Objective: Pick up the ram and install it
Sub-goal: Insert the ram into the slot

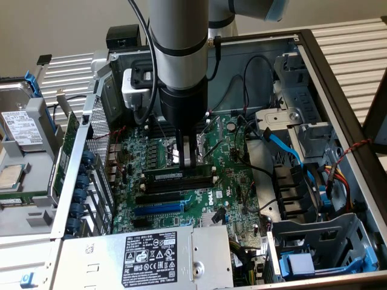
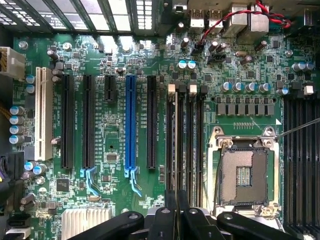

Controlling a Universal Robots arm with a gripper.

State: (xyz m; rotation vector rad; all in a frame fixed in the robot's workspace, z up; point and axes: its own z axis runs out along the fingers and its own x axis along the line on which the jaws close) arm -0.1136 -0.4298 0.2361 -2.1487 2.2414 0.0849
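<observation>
End effector (image 1: pixel 187 162) is pinching the one ram (image 1: pixel 176 175), holding it on edge along one of four black memory slots (image 2: pixel 192 145), the one farthest from the CPU socket (image 2: pixel 245 175). One arm (image 1: pixel 180 54) is reaching straight down.

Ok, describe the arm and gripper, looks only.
The arm is a thick grey cylinder with a black band, a pale blue joint cap, then a black wrist. A white box sits beside it, black cables running alongside. The gripper has black fingers.

Exterior oblique above; wrist close over motherboard (image 1: pixel 237 181) (image 2: pixel 117 135)
</observation>
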